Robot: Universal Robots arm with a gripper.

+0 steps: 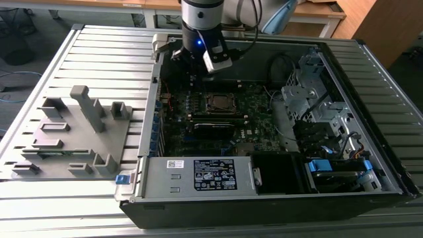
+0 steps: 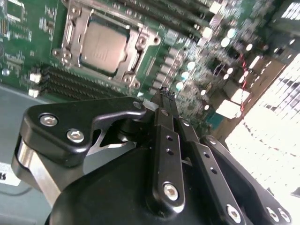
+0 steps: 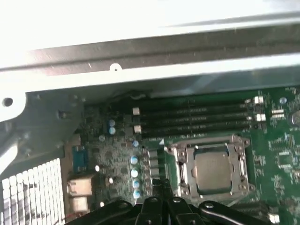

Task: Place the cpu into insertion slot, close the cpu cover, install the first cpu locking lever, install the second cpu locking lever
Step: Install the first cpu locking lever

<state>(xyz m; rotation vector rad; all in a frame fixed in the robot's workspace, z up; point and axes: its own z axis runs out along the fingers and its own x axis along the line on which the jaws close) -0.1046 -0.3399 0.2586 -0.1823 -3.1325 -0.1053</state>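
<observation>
The cpu (image 2: 104, 42) (image 3: 213, 168), a flat grey metal square, lies in the insertion slot (image 1: 209, 102) near the middle of the green board. The silver cpu cover (image 2: 137, 50) (image 3: 184, 171) lies flat around the chip, which shows through its cut-out. My gripper (image 2: 166, 95) (image 3: 164, 186) (image 1: 190, 69) hovers above the board beside the socket, over the row of small capacitors, touching nothing. Its two black fingers are pressed together with nothing between them. I cannot make out how the locking levers stand.
Long black memory slots (image 3: 197, 115) run beside the socket. The open computer case has a metal wall (image 3: 154, 51) close to the gripper, a labelled power supply (image 1: 215, 174) at the front and a drive cage (image 1: 310, 99) on the exterior view's right. A grey fixture plate (image 1: 73, 134) lies outside the case.
</observation>
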